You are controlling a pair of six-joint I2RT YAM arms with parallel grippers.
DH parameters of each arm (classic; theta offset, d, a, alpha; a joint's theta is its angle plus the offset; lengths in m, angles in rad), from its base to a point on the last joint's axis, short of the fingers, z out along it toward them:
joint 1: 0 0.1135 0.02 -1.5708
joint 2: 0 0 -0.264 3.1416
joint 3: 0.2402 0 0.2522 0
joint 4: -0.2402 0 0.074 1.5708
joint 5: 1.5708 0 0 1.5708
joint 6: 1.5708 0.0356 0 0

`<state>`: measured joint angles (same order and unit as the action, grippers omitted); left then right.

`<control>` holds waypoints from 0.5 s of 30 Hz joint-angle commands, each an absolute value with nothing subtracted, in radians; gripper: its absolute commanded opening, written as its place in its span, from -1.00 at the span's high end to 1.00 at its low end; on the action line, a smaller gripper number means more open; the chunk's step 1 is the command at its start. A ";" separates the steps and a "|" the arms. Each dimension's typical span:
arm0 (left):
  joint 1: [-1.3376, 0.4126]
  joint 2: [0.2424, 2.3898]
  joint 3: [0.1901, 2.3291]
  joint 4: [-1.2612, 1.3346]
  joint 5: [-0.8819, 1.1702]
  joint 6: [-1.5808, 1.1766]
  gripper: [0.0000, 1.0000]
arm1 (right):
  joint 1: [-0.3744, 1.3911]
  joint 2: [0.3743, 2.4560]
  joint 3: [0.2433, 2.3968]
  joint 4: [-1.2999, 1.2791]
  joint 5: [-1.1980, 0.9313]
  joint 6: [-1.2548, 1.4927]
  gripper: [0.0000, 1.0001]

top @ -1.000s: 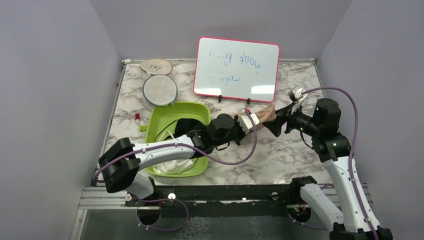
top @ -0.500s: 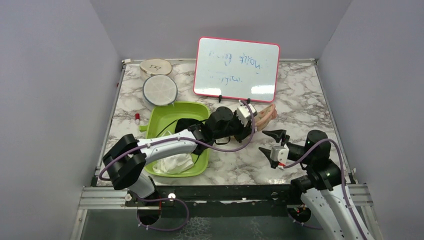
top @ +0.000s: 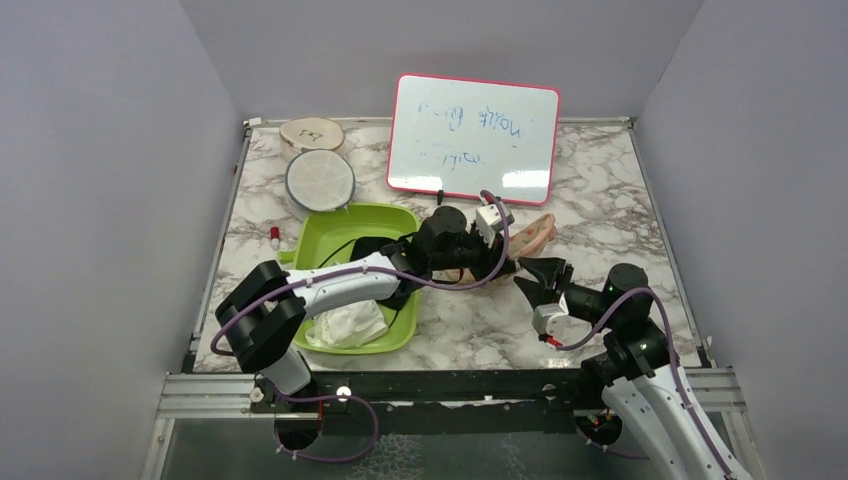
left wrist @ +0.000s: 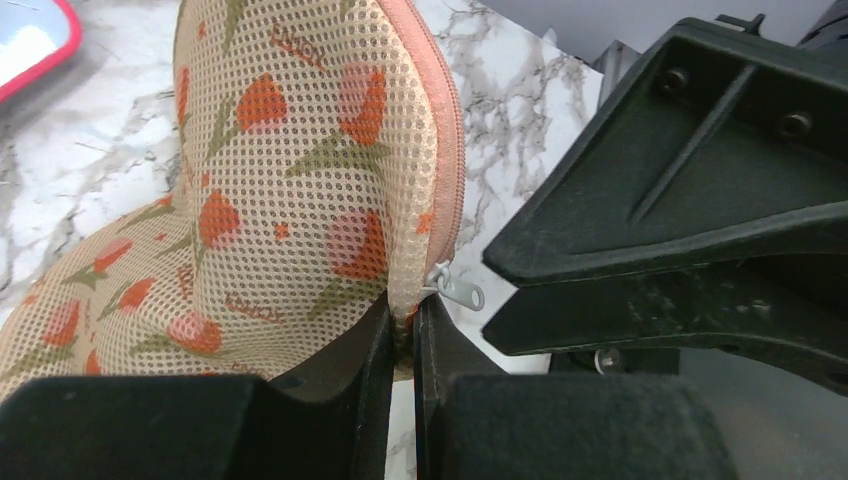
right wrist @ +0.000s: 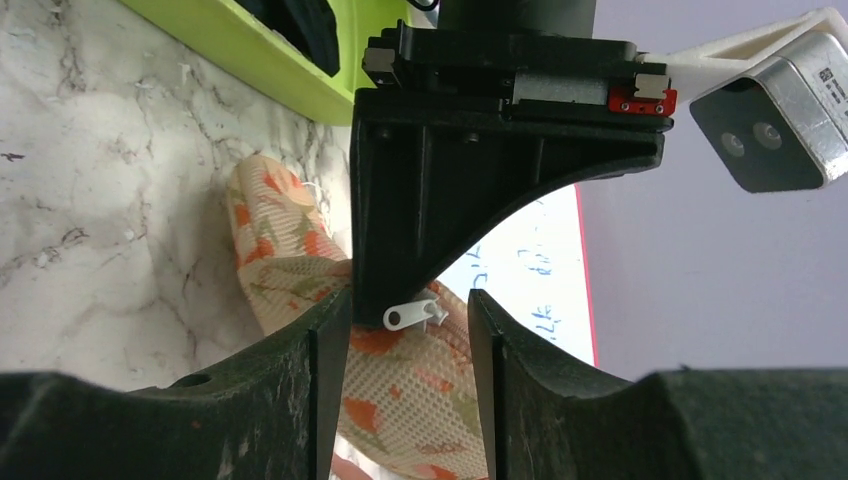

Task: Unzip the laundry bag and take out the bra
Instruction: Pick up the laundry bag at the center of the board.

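The laundry bag, peach mesh printed with orange flowers, lies in front of the whiteboard; it also shows in the left wrist view and the right wrist view. My left gripper is shut on the bag's zipper edge, just below the silver zipper pull. My right gripper is open, its jaws on either side of the zipper pull without touching it, right against the left gripper. The zipper looks closed. The bra is hidden.
A green tub left of the bag holds a black garment and a white cloth. A whiteboard stands behind the bag. A round white mesh disc and a wooden disc lie at the back left.
My right arm left the bag's far end, swung to the near side and brought its open gripper up to the zipper pull. My left gripper shifted slightly back, still holding the bag.
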<state>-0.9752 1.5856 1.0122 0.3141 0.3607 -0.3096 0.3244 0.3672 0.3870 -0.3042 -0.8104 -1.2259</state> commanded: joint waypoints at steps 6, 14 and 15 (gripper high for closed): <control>-0.975 1.614 1.059 0.368 0.470 -0.367 1.00 | 0.345 0.390 0.357 -0.184 -0.707 -1.269 0.19; -0.974 1.627 1.063 0.373 0.486 -0.378 1.00 | 0.351 0.354 0.313 -0.149 -0.656 -1.267 0.30; -0.974 1.629 1.062 0.374 0.490 -0.381 1.00 | 0.351 0.350 0.309 -0.147 -0.645 -1.270 0.32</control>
<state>-0.9653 1.6154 1.0267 0.3294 0.4149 -0.3508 0.3477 0.3714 0.3351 -0.2043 -0.7242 -1.2606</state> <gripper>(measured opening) 0.028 0.358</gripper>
